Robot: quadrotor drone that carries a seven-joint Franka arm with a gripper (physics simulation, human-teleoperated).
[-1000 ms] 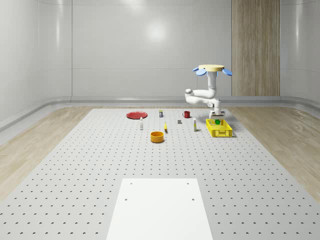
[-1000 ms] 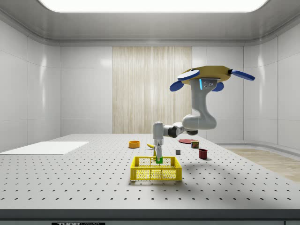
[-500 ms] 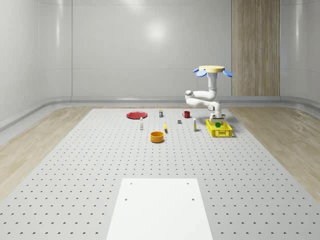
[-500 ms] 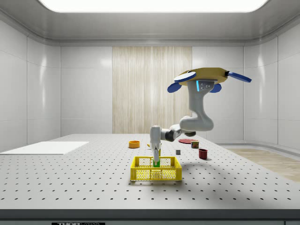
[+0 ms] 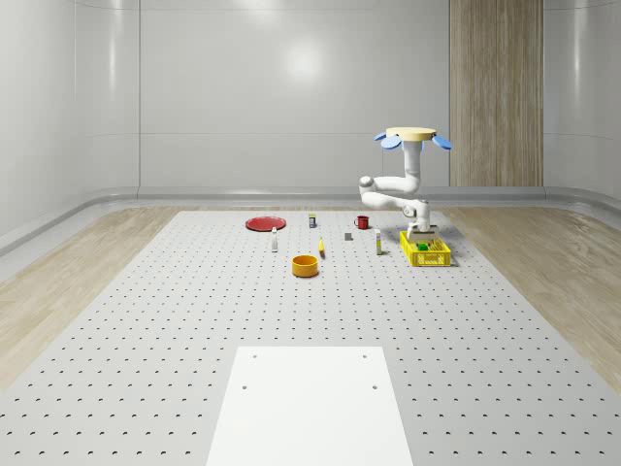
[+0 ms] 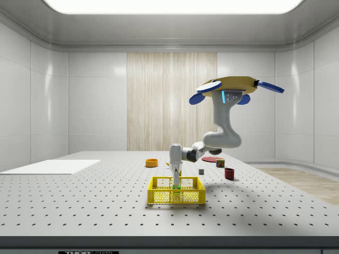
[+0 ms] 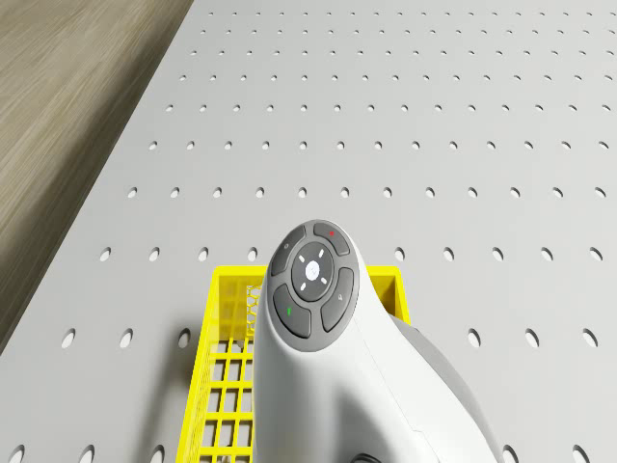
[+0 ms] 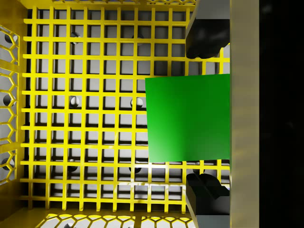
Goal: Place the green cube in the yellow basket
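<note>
The green cube (image 8: 187, 118) lies on the mesh floor of the yellow basket (image 8: 85, 95), near the middle. My gripper (image 8: 206, 116) reaches down into the basket and stands open. One black fingertip (image 8: 204, 38) is on each side of the cube, with a small gap on both sides. In the side view the gripper (image 6: 175, 182) is inside the basket (image 6: 176, 198), with the cube (image 6: 179, 186) at its tip. The drone (image 6: 233, 84) hovers above and behind the basket. In the whole-scene view the drone (image 5: 412, 136) hovers above the basket (image 5: 425, 252).
On the perforated table stand an orange bowl (image 5: 305, 265), a red plate (image 5: 265, 223), a red mug (image 5: 362, 221), two small bottles (image 5: 275, 243) (image 5: 378, 245) and a small grey block (image 5: 348, 235). A white sheet (image 5: 310, 403) lies near the front. Wooden floor borders the table (image 7: 58, 116).
The drone sank a little and drifted toward the side view's left. The gripper went down from above the basket rim into the basket, taking the cube to the floor.
</note>
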